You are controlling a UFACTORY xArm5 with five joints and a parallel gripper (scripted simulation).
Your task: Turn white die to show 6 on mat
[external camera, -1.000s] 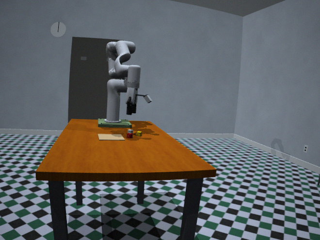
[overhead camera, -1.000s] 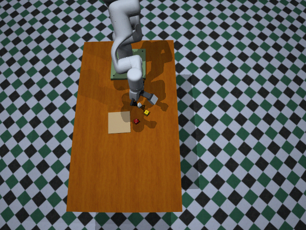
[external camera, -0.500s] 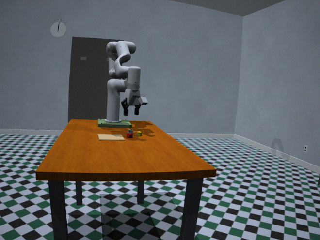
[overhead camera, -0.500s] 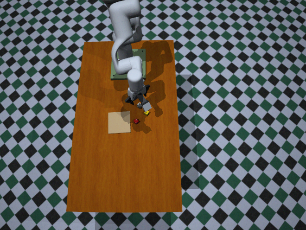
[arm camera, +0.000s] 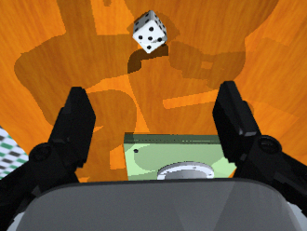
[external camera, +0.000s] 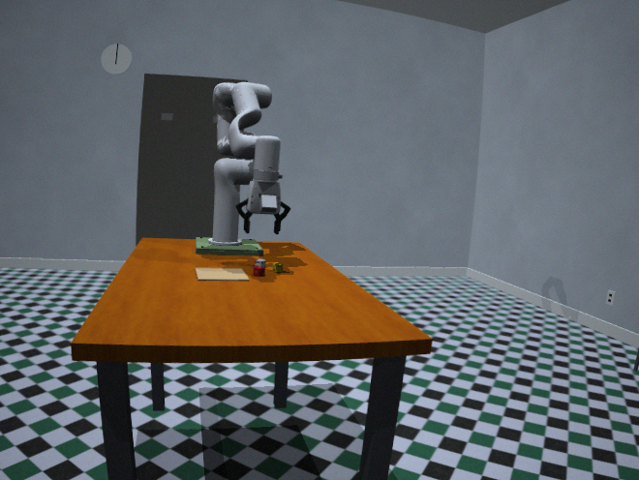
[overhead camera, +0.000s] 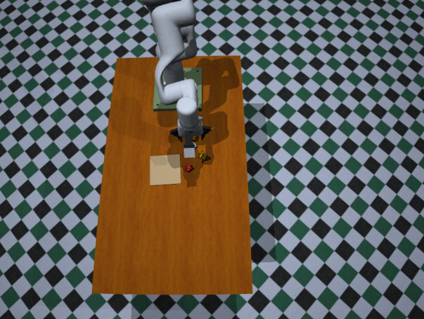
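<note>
The white die (arm camera: 150,32) (external camera: 259,262) lies on the bare wooden table (overhead camera: 171,233), off the mat, near the mat's far right corner. In the top view the wrist hides it almost fully. The tan mat (overhead camera: 165,169) (external camera: 222,274) lies flat on the table. A red die (overhead camera: 188,168) (external camera: 258,271) lies just right of the mat, and a yellow die (overhead camera: 203,156) (external camera: 278,267) lies a little further right. My gripper (overhead camera: 189,137) (external camera: 261,226) (arm camera: 153,99) is open and empty. It hangs well above the table, pointing down, with the white die below and slightly ahead of the fingers.
The arm's green base plate (overhead camera: 193,73) (external camera: 227,248) (arm camera: 186,149) sits at the table's far end, close behind the dice. The arm casts dark shadows over the table around the dice.
</note>
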